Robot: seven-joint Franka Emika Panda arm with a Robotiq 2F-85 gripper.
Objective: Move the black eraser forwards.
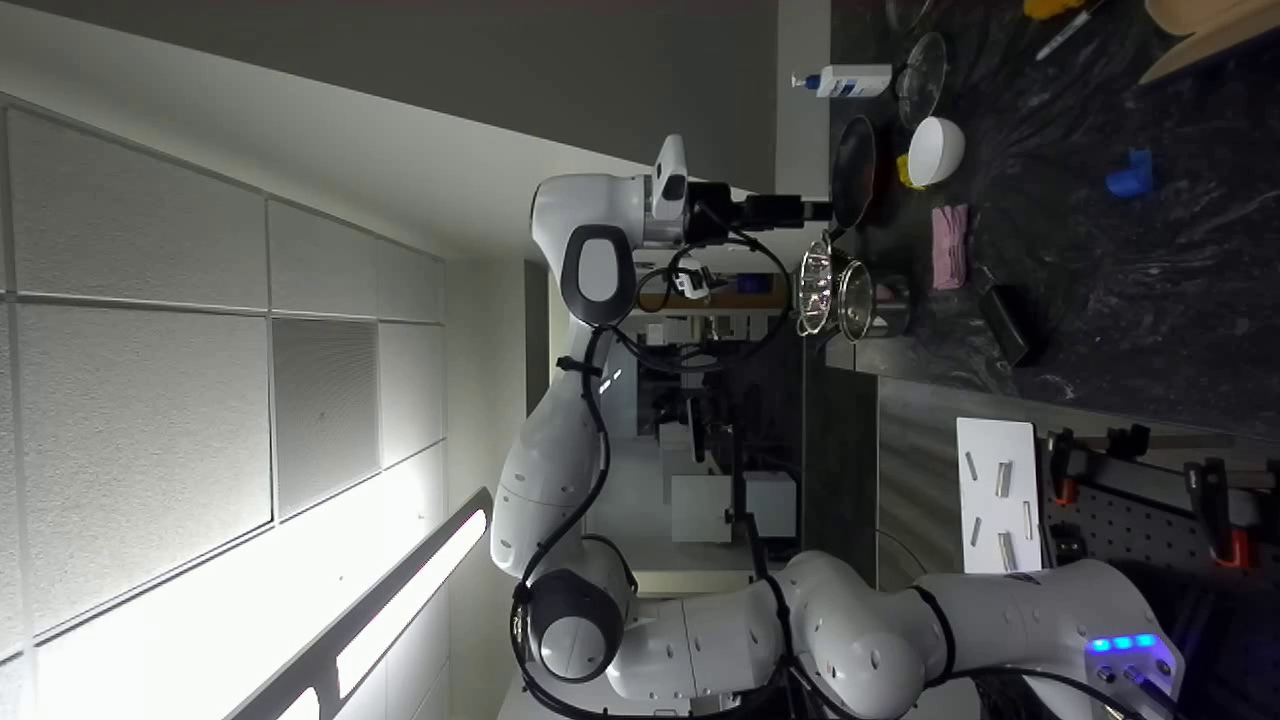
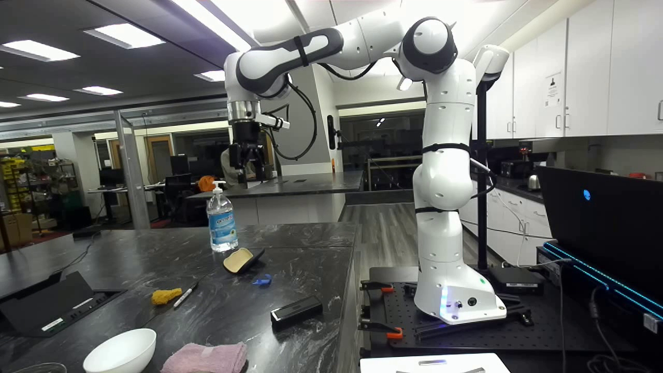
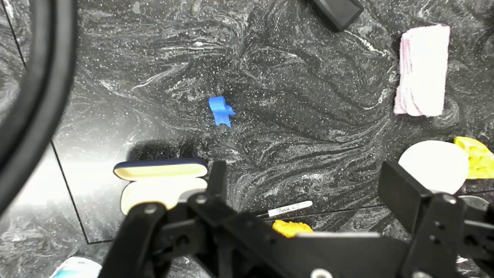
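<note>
The black eraser point(image 2: 296, 312) lies flat on the dark marbled table near its edge on the robot's side. In an exterior view it point(image 1: 1010, 325) lies beside the folded pink cloth. In the wrist view only its end point(image 3: 339, 11) shows, cut off by the top edge. My gripper point(image 2: 253, 173) hangs high above the table, pointing down, well apart from the eraser. In the wrist view the gripper point(image 3: 303, 170) has its fingers spread wide with nothing between them. The gripper also shows in an exterior view point(image 1: 810, 210).
A small blue object point(image 3: 221, 111), an open glasses case point(image 3: 162, 185), a white marker point(image 3: 290, 208) and a yellow object point(image 3: 291, 227) lie on the table. The pink cloth point(image 3: 424, 71), a white bowl point(image 3: 434, 166) and a tall pump bottle point(image 2: 222, 223) stand around them.
</note>
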